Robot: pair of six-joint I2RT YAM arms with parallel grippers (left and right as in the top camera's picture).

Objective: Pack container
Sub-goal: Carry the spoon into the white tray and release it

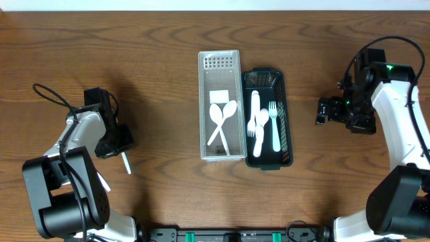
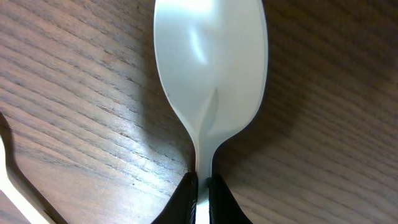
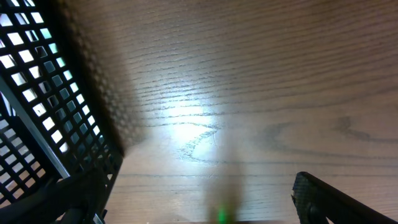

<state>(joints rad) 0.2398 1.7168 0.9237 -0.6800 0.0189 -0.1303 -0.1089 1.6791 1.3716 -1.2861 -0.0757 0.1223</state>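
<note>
A white basket (image 1: pixel 220 62) in the middle of the table holds two white spoons (image 1: pixel 222 119). Right beside it, a black basket (image 1: pixel 283 101) holds white forks (image 1: pixel 273 124). My left gripper (image 1: pixel 113 142) at the left of the table is shut on the handle of a white plastic spoon (image 2: pixel 211 56), whose bowl lies over the wood; its fingertips (image 2: pixel 202 194) pinch the handle. The handle end sticks out in the overhead view (image 1: pixel 125 163). My right gripper (image 1: pixel 323 111) is open and empty to the right of the black basket (image 3: pixel 43 93), its jaws (image 3: pixel 205 211) over bare wood.
Another white utensil (image 2: pixel 12 180) lies on the table just left of the held spoon, partly under the left arm in the overhead view (image 1: pixel 101 180). The table is dark wood.
</note>
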